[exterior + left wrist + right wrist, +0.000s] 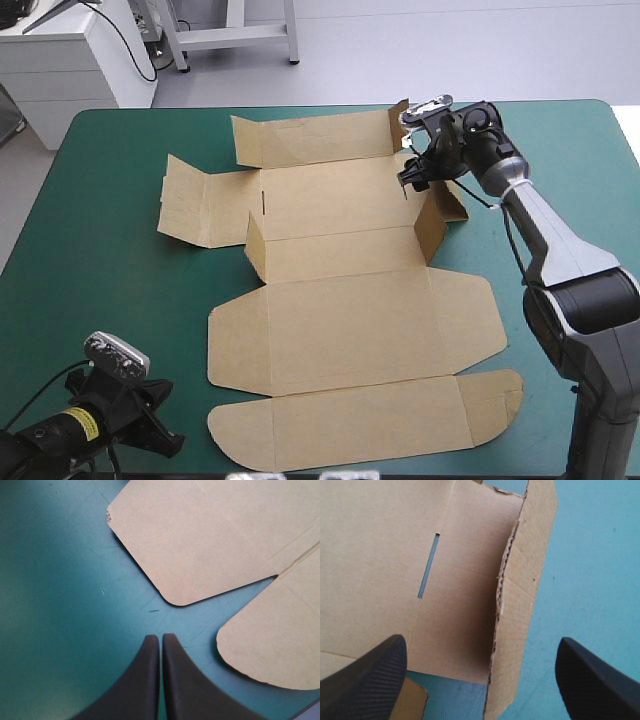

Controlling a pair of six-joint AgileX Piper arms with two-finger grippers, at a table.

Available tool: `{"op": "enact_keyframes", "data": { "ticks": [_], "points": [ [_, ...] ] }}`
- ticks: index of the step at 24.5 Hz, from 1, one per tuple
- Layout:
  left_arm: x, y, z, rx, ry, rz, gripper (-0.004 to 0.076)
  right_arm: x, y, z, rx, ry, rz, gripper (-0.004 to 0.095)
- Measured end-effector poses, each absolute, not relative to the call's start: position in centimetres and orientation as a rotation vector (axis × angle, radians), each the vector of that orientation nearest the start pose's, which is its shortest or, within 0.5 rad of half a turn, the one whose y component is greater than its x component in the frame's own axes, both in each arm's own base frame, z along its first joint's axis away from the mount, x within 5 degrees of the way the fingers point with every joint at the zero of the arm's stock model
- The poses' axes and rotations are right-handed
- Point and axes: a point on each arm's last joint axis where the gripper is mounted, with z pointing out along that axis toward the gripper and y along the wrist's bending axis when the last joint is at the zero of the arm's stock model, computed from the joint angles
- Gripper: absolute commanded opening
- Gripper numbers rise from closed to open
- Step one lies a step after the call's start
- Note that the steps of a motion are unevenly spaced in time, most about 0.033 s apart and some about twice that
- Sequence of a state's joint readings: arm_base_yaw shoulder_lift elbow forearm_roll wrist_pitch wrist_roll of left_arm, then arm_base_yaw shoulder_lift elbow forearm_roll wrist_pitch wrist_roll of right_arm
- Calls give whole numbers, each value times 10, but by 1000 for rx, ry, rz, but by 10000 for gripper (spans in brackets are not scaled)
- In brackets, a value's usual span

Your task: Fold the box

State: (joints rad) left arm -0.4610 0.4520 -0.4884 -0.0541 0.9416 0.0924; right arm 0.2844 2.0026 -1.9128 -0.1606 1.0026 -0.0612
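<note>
Two risks, the bigger first. The box [340, 320] lies as an unfolded sheet across the middle of the table [110, 270], mostly flat, with nothing pinning it. The right gripper [480, 642] hangs over the sheet's far right side, fingers spread wide and holding nothing, with a raised side flap [515, 630] standing between them. If it pushes that flap inward with no hold-down, I judge the whole sheet could slide or swing on the smooth cover instead of creasing.

Lesser risk: the flap's cut edge looks ragged and slightly bowed. A squeeze off the score line might buckle or tear it rather than fold it clean.

The left gripper [161, 637] gives no help as placed. It is clenched to a point and grasps nothing. It sits over bare cover at the near left corner, just beside the sheet's rounded flaps [200, 540] but not touching them.

Count, largest to smallest:
- table: 1
- box: 1, a single sheet
- grippers: 2 (right released, left clenched)
- rounded flaps at the near end: 2
- flaps standing up off the sheet: at least 3 in the high view, counting the one at the right gripper
- slot [429, 565] beside that flap: 1 in the right wrist view
</note>
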Motion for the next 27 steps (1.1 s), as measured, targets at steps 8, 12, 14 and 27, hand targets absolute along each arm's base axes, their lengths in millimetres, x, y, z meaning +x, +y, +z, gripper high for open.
{"op": "enact_keyframes", "data": {
  "ticks": [8, 12, 14, 27],
  "points": [
    [62, -35, 267, 639, 2314, -240, 1, 460, 115, 277, -477, 2550, -223, 734],
    [62, -35, 267, 639, 2314, -240, 1, 468, 116, 273, -461, 2542, -238, 611],
    [62, -35, 267, 638, 2314, -241, 1, 472, 117, 272, -458, 2537, -238, 495],
    [62, -35, 267, 635, 2315, -242, 1, 477, 114, 268, -476, 2542, -310, 59]
  ]
}}
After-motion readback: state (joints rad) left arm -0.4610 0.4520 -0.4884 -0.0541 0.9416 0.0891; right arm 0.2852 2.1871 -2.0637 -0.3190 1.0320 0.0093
